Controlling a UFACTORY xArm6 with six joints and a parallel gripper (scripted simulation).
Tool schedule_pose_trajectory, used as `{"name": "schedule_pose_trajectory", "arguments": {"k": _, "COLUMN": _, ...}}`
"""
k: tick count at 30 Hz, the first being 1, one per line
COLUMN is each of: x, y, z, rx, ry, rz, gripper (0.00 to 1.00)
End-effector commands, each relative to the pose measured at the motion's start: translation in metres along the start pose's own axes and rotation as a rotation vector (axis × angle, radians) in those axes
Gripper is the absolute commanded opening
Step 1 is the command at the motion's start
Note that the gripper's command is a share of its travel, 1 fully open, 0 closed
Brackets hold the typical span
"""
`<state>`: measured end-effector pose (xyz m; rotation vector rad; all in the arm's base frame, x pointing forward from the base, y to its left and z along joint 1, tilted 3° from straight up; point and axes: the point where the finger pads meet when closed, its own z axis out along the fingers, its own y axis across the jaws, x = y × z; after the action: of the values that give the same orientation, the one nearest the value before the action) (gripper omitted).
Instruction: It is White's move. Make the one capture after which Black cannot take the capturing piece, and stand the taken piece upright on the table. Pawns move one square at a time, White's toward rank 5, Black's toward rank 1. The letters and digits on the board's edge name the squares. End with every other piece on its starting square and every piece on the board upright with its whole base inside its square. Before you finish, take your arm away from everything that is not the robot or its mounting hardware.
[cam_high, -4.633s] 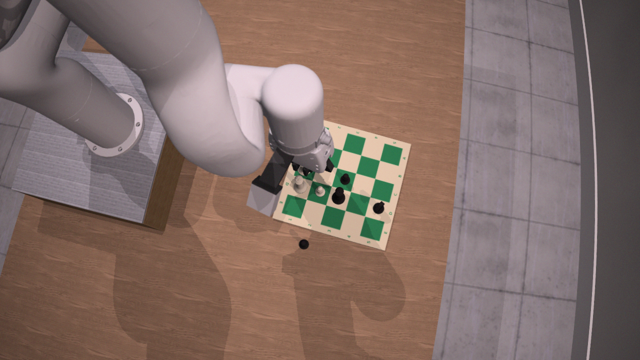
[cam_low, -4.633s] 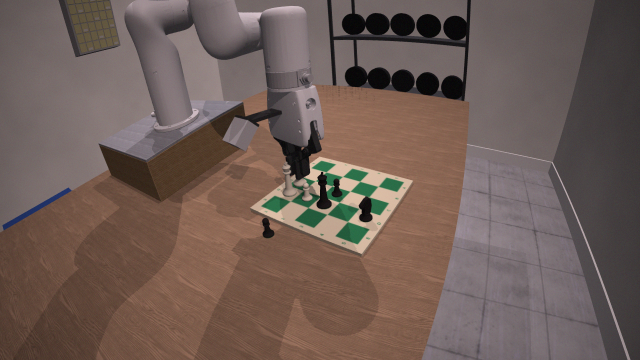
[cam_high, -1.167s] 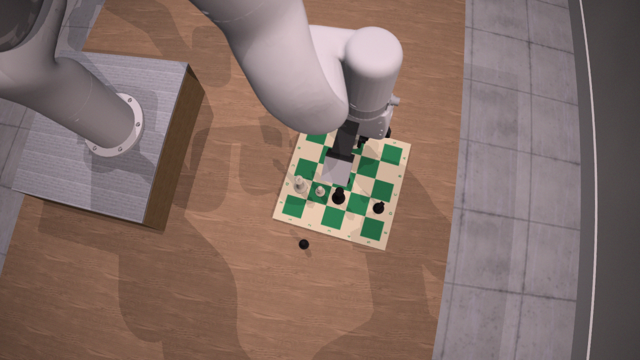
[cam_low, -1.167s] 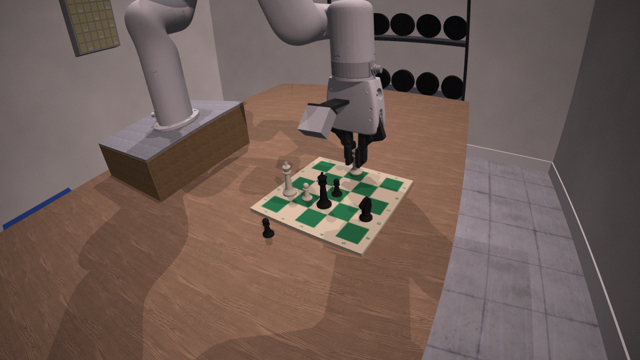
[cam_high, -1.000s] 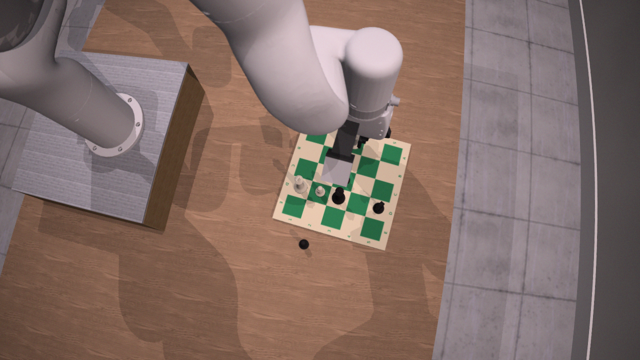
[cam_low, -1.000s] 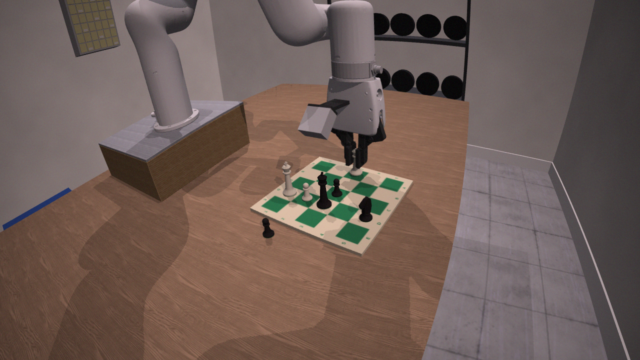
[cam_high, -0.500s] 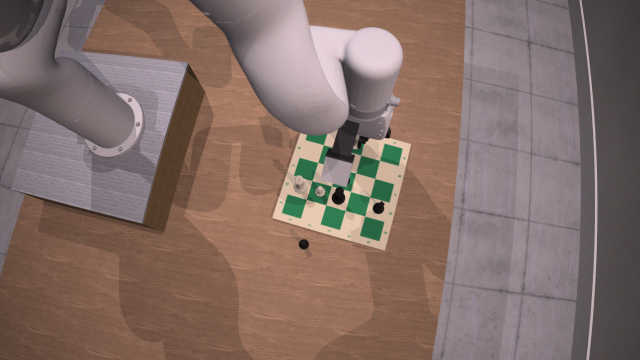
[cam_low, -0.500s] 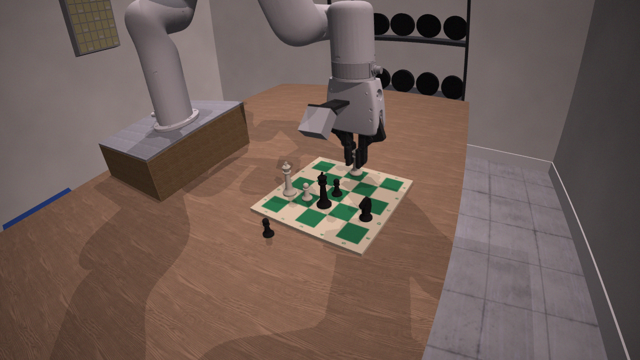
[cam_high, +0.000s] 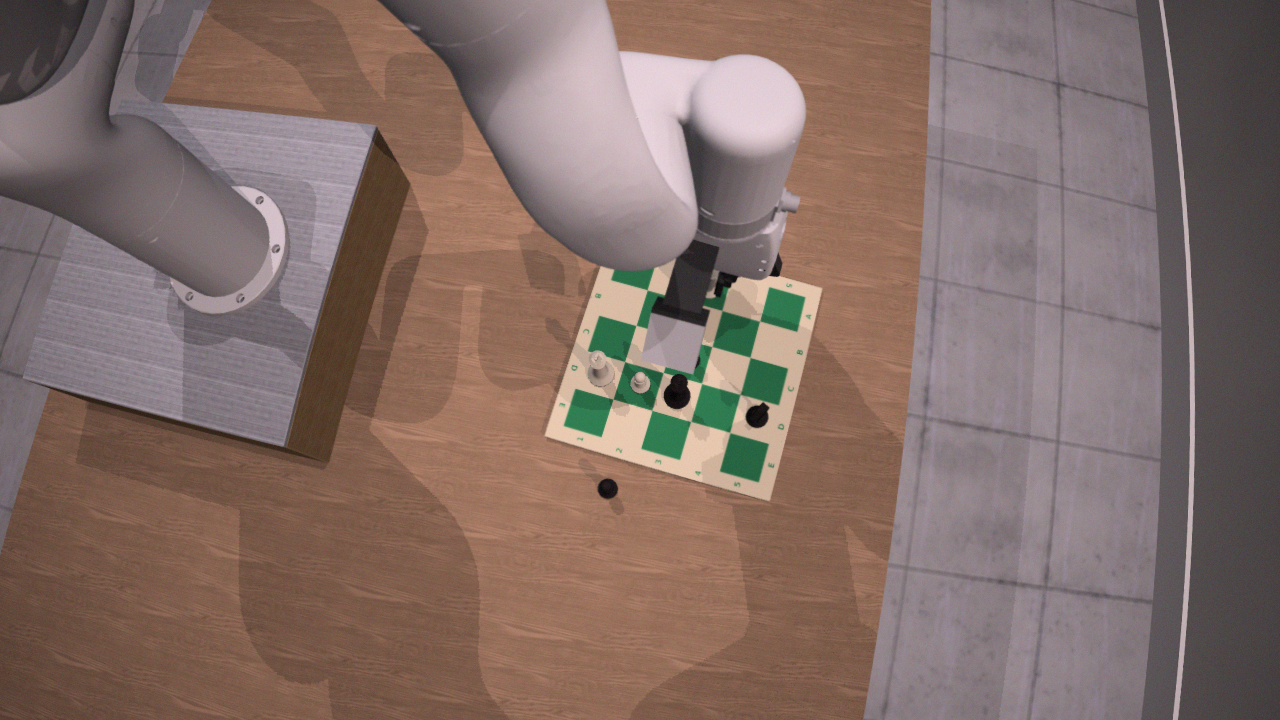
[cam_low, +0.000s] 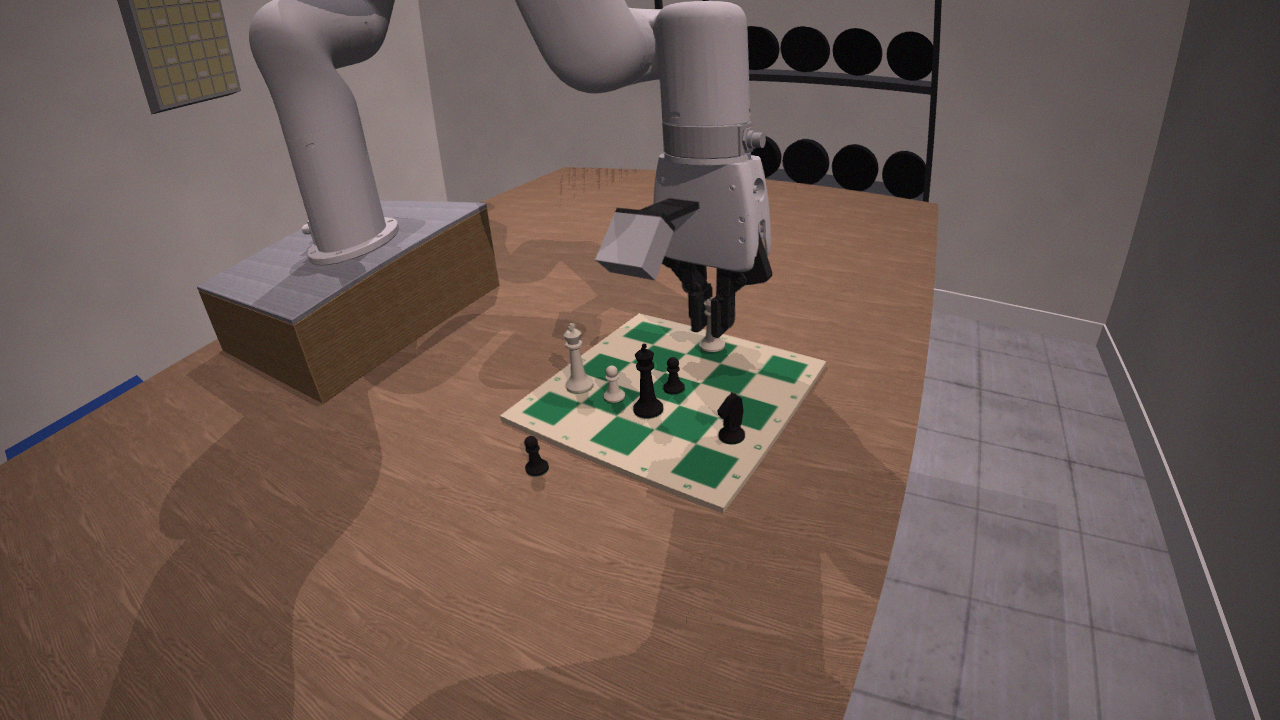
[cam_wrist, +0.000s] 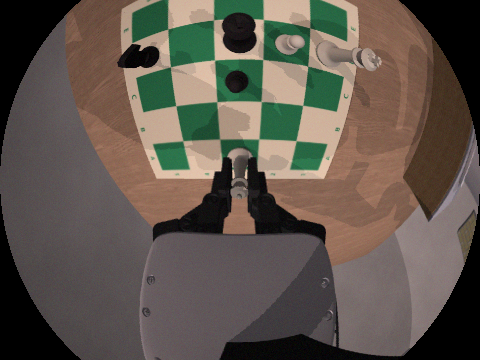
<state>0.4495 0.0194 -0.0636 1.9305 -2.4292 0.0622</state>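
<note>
The dark fingers (cam_low: 700, 304) pinch a small white piece (cam_low: 712, 338) near its top; its crowned head shows between the fingers. Its round base sits on or just above a green square in the outermost row of the chessboard (cam_low: 787, 391), the row toward the tabletop's far edge by the rack of black discs (cam_low: 930, 116). In the wrist view the same piece (cam_wrist: 239, 156) shows between the two fingers at the board's nearest row.

Two rows further in from the held piece stands a black pawn (cam_low: 673, 377), upright. Beside it, closer to the tabletop's near edge, stands the tall black king (cam_low: 646, 385). A white pawn (cam_low: 613, 385) and the white king (cam_low: 575, 360) stand toward the side where the arm's pedestal (cam_low: 268, 304) sits. A black knight (cam_low: 731, 419) stands toward the tabletop's floor-side edge.

Off the board, on the bare tabletop (cam_low: 358, 573) just past the board's near corner, a second black pawn (cam_low: 535, 456) stands upright.
</note>
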Motion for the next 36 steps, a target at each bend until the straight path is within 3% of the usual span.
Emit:
{"name": "schedule_pose_trajectory", "arguments": {"k": 1, "x": -0.0004, "y": -0.0016, "z": -0.0012, "rx": 0.004, "ry": -0.001, "rz": 0.0, "gripper": 0.0}}
{"name": "schedule_pose_trajectory", "arguments": {"k": 36, "x": -0.0005, "y": -0.0016, "z": 0.0022, "rx": 0.004, "ry": -0.001, "rz": 0.0, "gripper": 0.0}}
